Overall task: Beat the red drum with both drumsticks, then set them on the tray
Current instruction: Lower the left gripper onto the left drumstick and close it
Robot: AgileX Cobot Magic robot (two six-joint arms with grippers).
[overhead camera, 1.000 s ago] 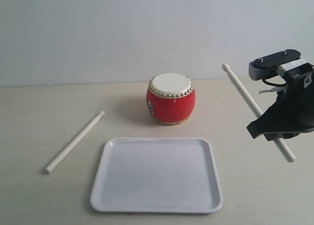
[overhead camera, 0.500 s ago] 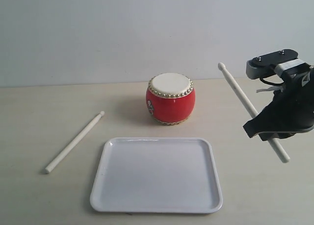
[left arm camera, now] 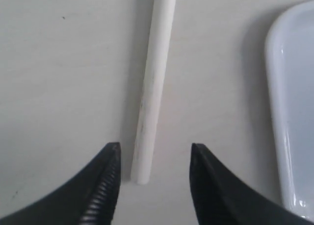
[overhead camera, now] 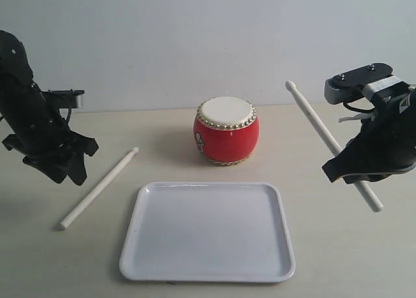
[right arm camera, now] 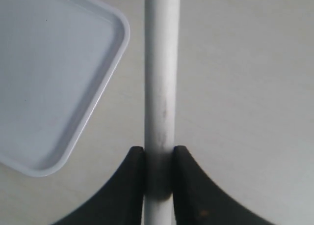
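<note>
Pickup stage by the look of it, with no beating begun and nothing on the tray yet. Right claw clamped on the lower part of the held stick, shaft slanting up in the air, rounded tip toward the drum but well apart from it. Seen from the right wrist, both fingers pressed tight against the shaft.

Left claw partly open and gripping nothing, hovering over the loose stick. That stick flat on the table, left of the tray, tip pointing toward the drum. From the left wrist, butt end of the stick between the two fingertips, lined up along the gap, tray rim near on one side. Contact between claw and stick not apparent.

Drum upright behind the tray, between both arms.

Next, probably: lower straight down, straddle the shaft a little up from the very end for a surer hold, squeeze, lift. Then bring both tips over the drum's white skin
</note>
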